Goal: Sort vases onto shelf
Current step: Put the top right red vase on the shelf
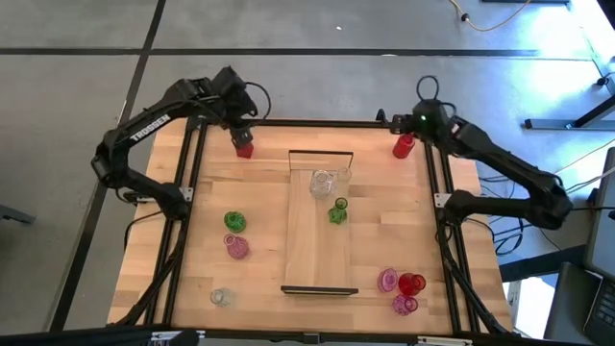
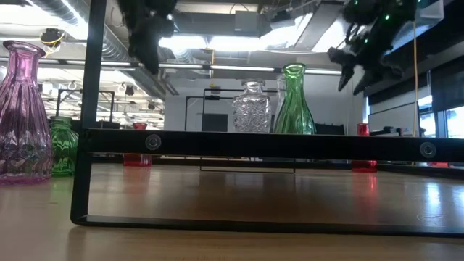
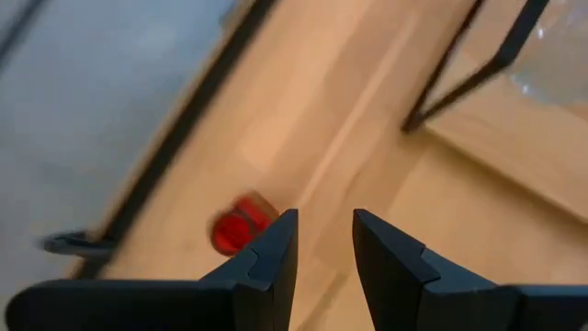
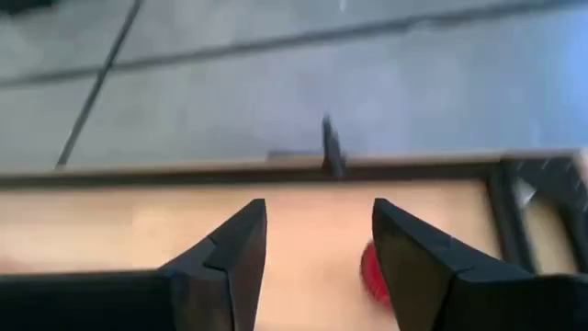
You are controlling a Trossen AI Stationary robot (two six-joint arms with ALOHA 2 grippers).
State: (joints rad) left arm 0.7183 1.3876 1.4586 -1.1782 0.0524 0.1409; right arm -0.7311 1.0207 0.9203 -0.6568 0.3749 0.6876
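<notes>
Up at the far end of the counter [image 1: 404,216], both arms hang over the corners. The left hand [image 3: 323,241] hovers above the far left corner with its fingers parted and nothing between them; a small red vase [image 1: 244,148] stands on the wood just beside it. The right hand [image 4: 319,234] sits over the far right corner, fingers likewise apart and empty, with another red vase [image 1: 403,145] just below it. The shelf [image 1: 309,255] lies lengthwise down the middle of the counter, a dark frame at each short end. On its far half stand a clear cut-glass vase [image 1: 322,182] and, just nearer, a green vase [image 1: 337,213]. Left of the shelf are a green one [image 1: 234,221], a pink one [image 1: 236,247] touching or nearly touching it, and a clear one [image 1: 221,297] near the front edge. At the front right, two pink vases [image 1: 388,280] and a red one [image 1: 411,284] cluster close together.
</notes>
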